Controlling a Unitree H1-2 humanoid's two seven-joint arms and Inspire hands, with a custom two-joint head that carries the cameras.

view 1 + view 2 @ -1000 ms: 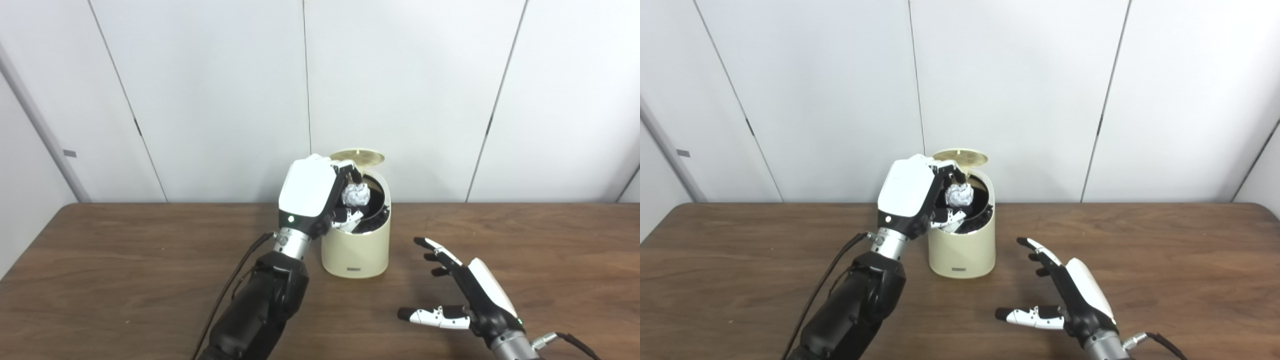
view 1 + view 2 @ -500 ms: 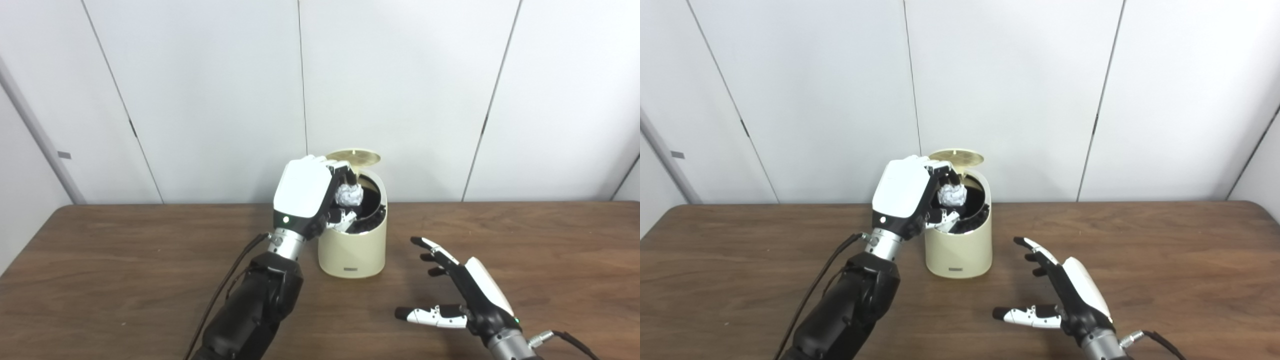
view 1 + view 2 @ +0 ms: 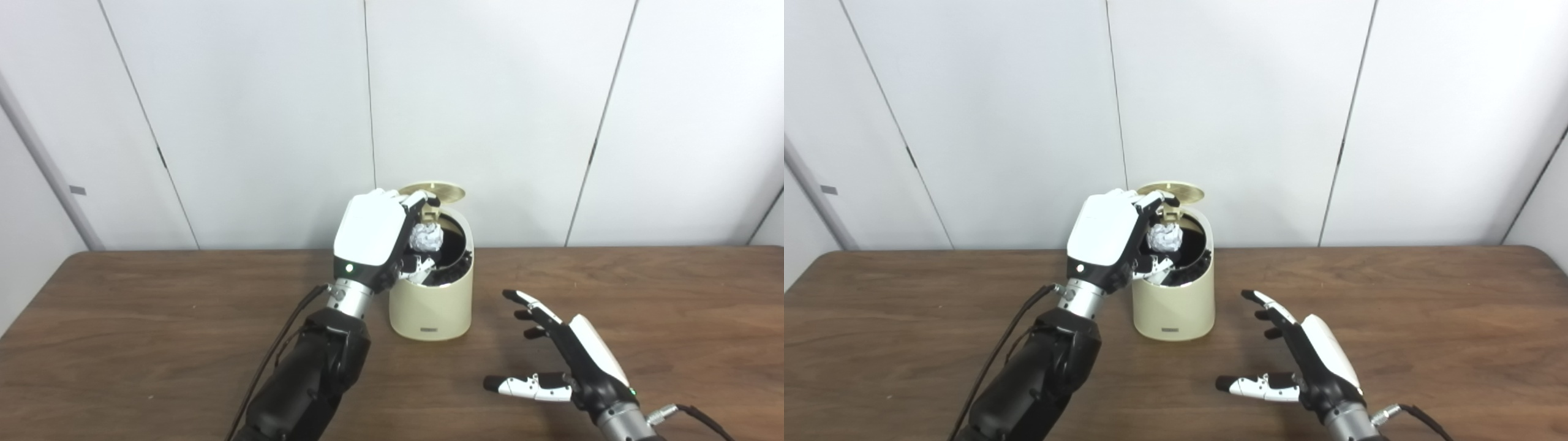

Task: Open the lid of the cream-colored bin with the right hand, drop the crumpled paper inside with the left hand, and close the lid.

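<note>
On the table (image 3: pixel 122 318), the cream-colored bin (image 3: pixel 431 306) stands with its lid (image 3: pixel 436 190) tipped back at 12 o'clock. The left hand (image 3: pixel 373 236) cups the crumpled paper (image 3: pixel 426 237) over the opening, fingers loosening. The right hand (image 3: pixel 566 361), at 4 o'clock, waits empty with fingers spread.

Bin (image 3: pixel 432 303): on the table (image 3: pixel 122 331), toward its far edge, near the middle.
Lid (image 3: pixel 438 190): raised at the bin's far rim.
Left hand (image 3: pixel 373 236): at the bin's left rim, over the opening.
Crumpled paper (image 3: pixel 426 237): over the opening, just right of the left hand.
Right hand (image 3: pixel 566 361): nearer and right of the bin, apart from it.
Wall panels (image 3: pixel 490 110): behind the table.
</note>
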